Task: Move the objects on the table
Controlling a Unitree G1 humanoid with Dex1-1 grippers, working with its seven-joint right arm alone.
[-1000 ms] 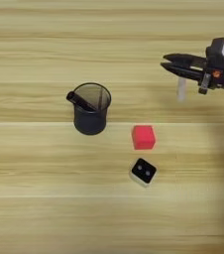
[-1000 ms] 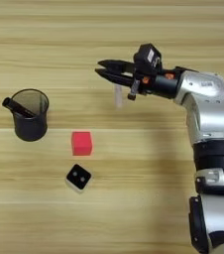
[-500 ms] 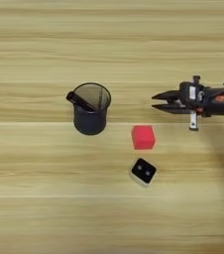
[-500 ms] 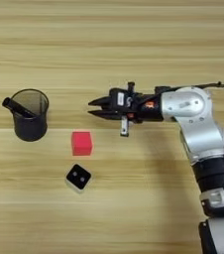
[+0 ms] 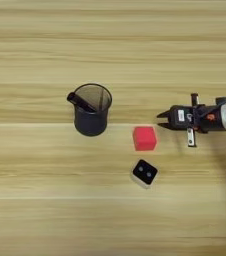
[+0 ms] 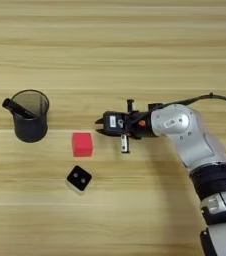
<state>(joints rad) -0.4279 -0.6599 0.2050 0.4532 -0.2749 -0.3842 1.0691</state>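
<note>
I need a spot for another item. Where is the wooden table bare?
The light wooden table is bare beyond the dark mesh pen cup and below the black-topped white block. Crowded: red cube, black two-fingered tool.

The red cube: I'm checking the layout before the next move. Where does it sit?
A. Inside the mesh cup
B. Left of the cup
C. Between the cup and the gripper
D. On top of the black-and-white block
C: the red cube lies on the table, right of the mesh cup and left of the gripper.
</note>
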